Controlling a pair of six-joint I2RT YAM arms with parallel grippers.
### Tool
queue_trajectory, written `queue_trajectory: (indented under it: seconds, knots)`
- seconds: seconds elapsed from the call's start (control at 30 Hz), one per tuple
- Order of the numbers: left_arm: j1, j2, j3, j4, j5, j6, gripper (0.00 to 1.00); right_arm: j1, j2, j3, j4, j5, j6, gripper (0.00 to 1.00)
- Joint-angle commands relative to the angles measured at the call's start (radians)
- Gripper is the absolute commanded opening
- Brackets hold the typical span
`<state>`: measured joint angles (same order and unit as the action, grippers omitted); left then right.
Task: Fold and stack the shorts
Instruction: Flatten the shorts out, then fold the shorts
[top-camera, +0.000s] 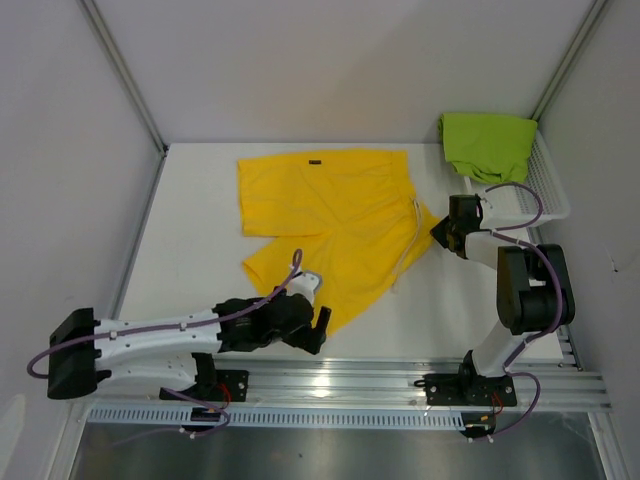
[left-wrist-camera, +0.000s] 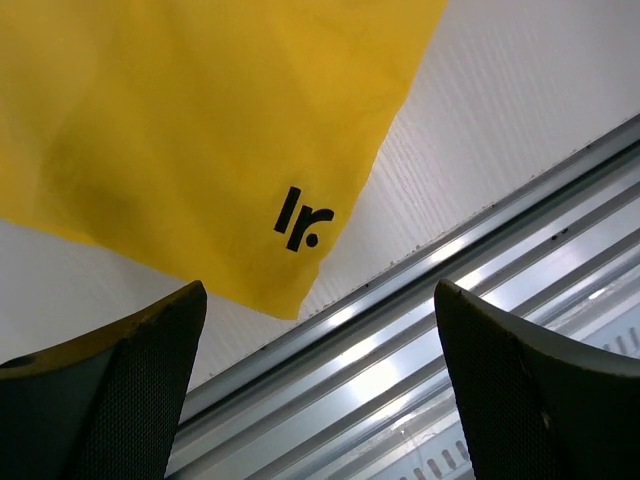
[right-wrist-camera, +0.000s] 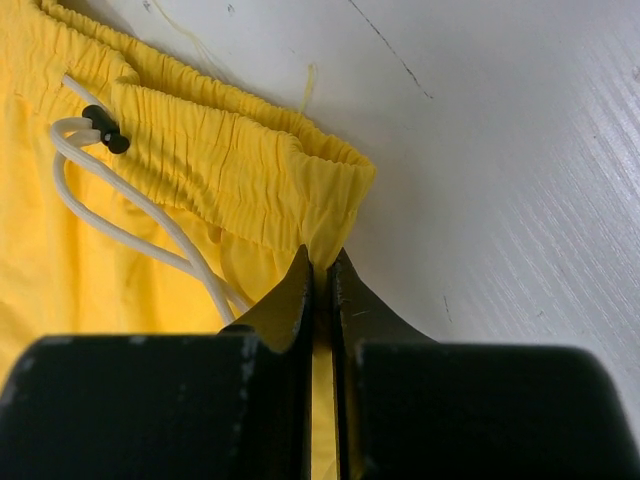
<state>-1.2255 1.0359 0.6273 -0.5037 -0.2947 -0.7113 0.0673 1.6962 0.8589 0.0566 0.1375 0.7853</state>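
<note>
The yellow shorts (top-camera: 330, 225) lie spread flat mid-table, waistband to the right, white drawstring (top-camera: 410, 245) along it. My right gripper (top-camera: 440, 232) is shut on the waistband's near corner (right-wrist-camera: 325, 190), fabric pinched between the jaws. My left gripper (top-camera: 322, 328) is open and empty, just past the near leg's hem corner; that corner with its dark logo (left-wrist-camera: 300, 220) shows ahead of the fingers (left-wrist-camera: 130, 390). The lime green shorts (top-camera: 488, 145) lie bunched in the white basket at the back right.
The white mesh basket (top-camera: 548, 185) stands at the right edge behind my right arm. A metal rail (top-camera: 380, 380) runs along the table's near edge, right under my left gripper. Walls close in the back and both sides.
</note>
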Motion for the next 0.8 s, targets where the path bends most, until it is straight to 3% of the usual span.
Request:
queue_trajectory:
  seconds: [0.0,0.1,0.2,0.47,0.77]
  knots:
    - [-0.083,0.106,0.112,-0.078,-0.191,0.09,0.96,-0.004,0.014,0.035,0.014,-0.007,0.003,0.0]
    - [-0.184,0.214,0.184,-0.12,-0.268,0.134,0.96,-0.007,0.016,0.035,0.019,-0.019,0.006,0.0]
    - [-0.213,0.275,0.219,-0.116,-0.276,0.185,0.93,-0.009,0.016,0.034,0.022,-0.035,0.006,0.0]
    - [-0.216,0.338,0.183,-0.064,-0.208,0.216,0.71,-0.023,0.019,0.028,0.032,-0.056,0.011,0.0]
    - [-0.206,0.46,0.152,-0.03,-0.178,0.213,0.64,-0.027,0.022,0.028,0.035,-0.062,0.014,0.0]
